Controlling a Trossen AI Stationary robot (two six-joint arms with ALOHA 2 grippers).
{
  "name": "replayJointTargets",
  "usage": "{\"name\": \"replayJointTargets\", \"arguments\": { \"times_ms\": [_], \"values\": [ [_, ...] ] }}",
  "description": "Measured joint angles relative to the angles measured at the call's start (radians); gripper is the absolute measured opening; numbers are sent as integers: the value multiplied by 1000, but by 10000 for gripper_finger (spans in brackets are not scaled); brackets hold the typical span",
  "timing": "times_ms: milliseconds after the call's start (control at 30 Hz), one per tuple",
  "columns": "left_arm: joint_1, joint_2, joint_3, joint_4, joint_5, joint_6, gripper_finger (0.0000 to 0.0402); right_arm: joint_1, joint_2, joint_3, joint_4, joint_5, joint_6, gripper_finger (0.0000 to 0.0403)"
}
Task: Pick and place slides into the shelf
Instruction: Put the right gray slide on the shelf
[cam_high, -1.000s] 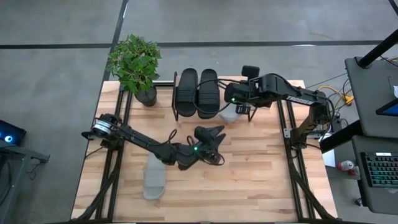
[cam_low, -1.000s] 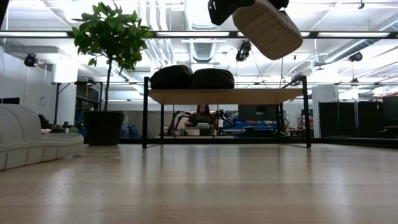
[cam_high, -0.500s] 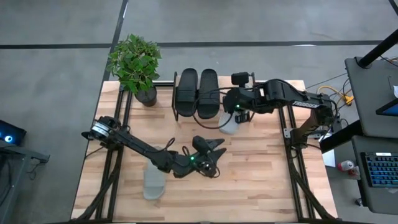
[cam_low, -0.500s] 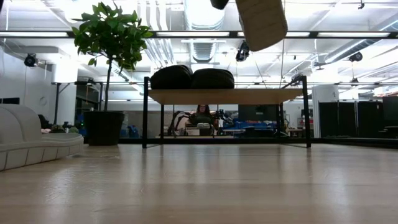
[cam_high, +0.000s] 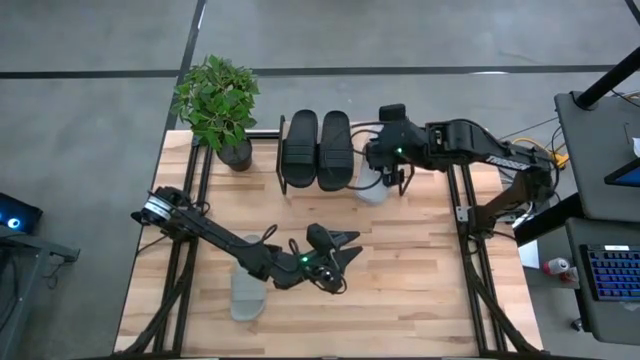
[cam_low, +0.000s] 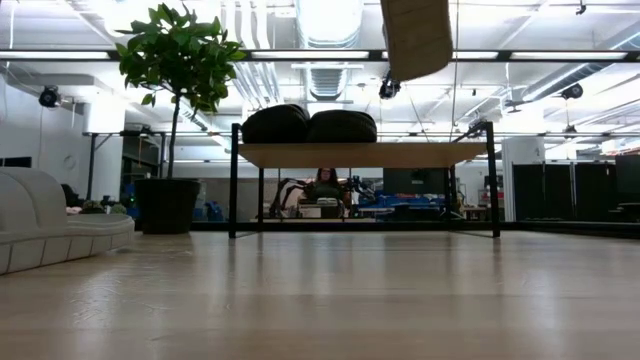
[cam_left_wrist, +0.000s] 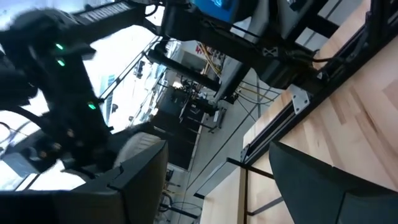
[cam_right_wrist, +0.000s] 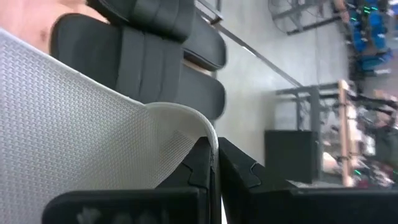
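Right gripper (cam_high: 380, 180), fingers clenched on a pale slide (cam_high: 371, 188): now closer to the shelf (cam_low: 362, 154), beside the black pair (cam_high: 318, 150). Left gripper (cam_high: 335, 262), fingers released: drawn back toward the worktop's (cam_high: 420, 290) front edge.

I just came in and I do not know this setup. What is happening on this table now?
The robot is putting sandals on a small shelf. Two black sandals already lie on it, side by side. The right gripper is shut on a pale sandal and holds it in the air next to the black pair. The left gripper is open over the middle of the table, near the other pale sandal, which lies on the table.
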Motion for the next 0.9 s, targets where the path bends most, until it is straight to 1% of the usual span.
{"name": "replayJointTargets", "arguments": {
  "times_ms": [200, 367, 600, 900],
  "values": [
    [-1, -1, -10, 0, 9, -10, 264, -71, -74, -147, 139, -104, -81, 8],
    [-3, -1, -12, -1, 10, -10, 264, -130, -150, -264, 252, -240, -90, 8],
    [-6, -1, -9, -1, 12, -9, 264, -174, -214, -379, 329, -378, -87, 8],
    [-11, -5, -8, 0, 23, -10, 264, -204, -211, -447, 435, -376, -152, 8]
  ]
}}
